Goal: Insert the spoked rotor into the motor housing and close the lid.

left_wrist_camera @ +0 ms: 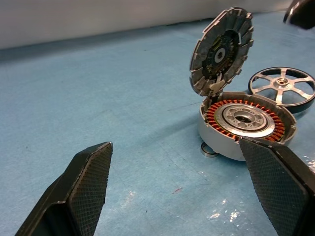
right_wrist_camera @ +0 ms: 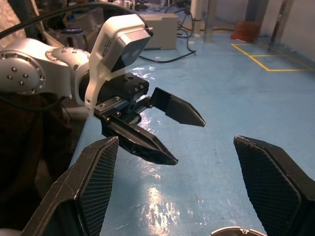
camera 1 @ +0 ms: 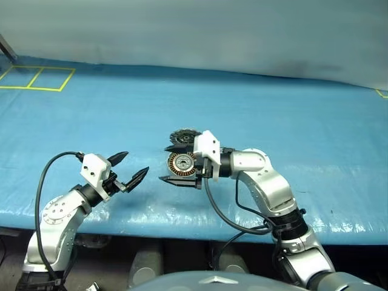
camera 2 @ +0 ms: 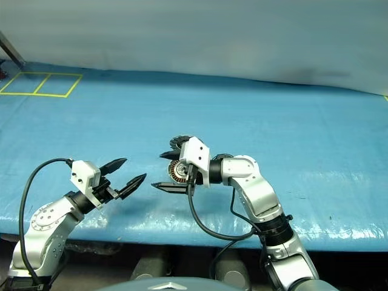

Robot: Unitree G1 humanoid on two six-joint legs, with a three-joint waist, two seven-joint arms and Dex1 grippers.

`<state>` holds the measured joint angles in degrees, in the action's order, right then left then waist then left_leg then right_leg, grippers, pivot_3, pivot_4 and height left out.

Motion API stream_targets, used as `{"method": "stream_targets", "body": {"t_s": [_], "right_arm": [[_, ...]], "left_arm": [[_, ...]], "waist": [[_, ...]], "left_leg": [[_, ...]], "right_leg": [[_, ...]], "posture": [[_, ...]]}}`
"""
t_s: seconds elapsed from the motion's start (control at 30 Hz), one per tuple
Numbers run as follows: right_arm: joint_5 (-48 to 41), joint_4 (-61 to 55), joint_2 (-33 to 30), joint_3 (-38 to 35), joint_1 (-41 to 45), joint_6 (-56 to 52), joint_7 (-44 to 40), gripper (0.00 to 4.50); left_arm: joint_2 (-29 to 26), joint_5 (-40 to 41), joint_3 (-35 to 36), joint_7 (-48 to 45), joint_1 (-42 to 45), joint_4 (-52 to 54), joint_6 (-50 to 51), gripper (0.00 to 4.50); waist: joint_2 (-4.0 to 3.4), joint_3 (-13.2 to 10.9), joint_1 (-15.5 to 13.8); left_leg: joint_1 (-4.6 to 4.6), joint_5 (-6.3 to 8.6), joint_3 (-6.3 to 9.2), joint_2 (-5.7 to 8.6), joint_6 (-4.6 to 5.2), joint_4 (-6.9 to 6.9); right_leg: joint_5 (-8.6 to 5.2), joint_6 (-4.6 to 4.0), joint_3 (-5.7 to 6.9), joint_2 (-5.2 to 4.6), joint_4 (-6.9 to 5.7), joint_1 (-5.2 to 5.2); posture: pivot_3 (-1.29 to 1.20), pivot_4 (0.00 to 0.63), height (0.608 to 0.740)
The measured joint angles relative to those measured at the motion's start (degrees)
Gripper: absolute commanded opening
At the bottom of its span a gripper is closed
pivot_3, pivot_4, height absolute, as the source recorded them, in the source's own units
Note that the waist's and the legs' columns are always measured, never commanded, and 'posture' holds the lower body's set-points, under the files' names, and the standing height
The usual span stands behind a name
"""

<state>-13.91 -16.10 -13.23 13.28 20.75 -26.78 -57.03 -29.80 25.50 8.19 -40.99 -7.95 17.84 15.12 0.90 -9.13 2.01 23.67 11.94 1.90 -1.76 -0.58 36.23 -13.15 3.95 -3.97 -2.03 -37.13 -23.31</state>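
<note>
The motor housing sits on the blue table with its copper windings showing. The lid stands tilted up off the housing's far rim, its striped face turned toward me. Just to the right of the housing, apart from it, the spoked rotor lies flat on the table. My right gripper hangs level over the housing, pointing left; it is open with nothing between its fingers. To the left, my left gripper is open and empty near the table's front edge, pointing toward the housing and well apart from it.
A tiny washer ring lies against the housing's base. Yellow tape lines mark the blue cover at the far left. The table's front edge runs just below both grippers.
</note>
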Motion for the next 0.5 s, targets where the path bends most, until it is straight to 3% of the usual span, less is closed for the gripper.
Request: {"method": "stream_targets", "body": {"t_s": [0.23, 0.5], "right_arm": [[-0.63, -0.6, -2.47, -0.16, -5.46, 0.14, 4.94, 3.99], [-0.83, -1.68, -3.24, 1.04, -6.74, 0.32, 8.45, 3.99]], "left_arm": [[-2.05, 1.58, -2.11, -6.73, 4.39, -5.66, 2.05, 4.5], [-1.97, -2.1, -5.0, -7.92, 9.08, -12.5, 1.13, 4.5]], "waist": [[-0.01, -0.01, 0.26], [-0.01, 0.0, 0.16]], "left_leg": [[0.02, 0.0, -0.02, -0.08, 0.0, -0.07], [0.01, 0.0, -0.02, -0.27, -0.01, -0.05]], "right_leg": [[-0.01, -0.02, -0.02, 0.1, -0.07, -0.13], [0.01, -0.06, -0.05, 0.31, -0.06, -0.11]], "posture": [[0.0, 0.15, 0.74], [0.0, 0.15, 0.74]]}}
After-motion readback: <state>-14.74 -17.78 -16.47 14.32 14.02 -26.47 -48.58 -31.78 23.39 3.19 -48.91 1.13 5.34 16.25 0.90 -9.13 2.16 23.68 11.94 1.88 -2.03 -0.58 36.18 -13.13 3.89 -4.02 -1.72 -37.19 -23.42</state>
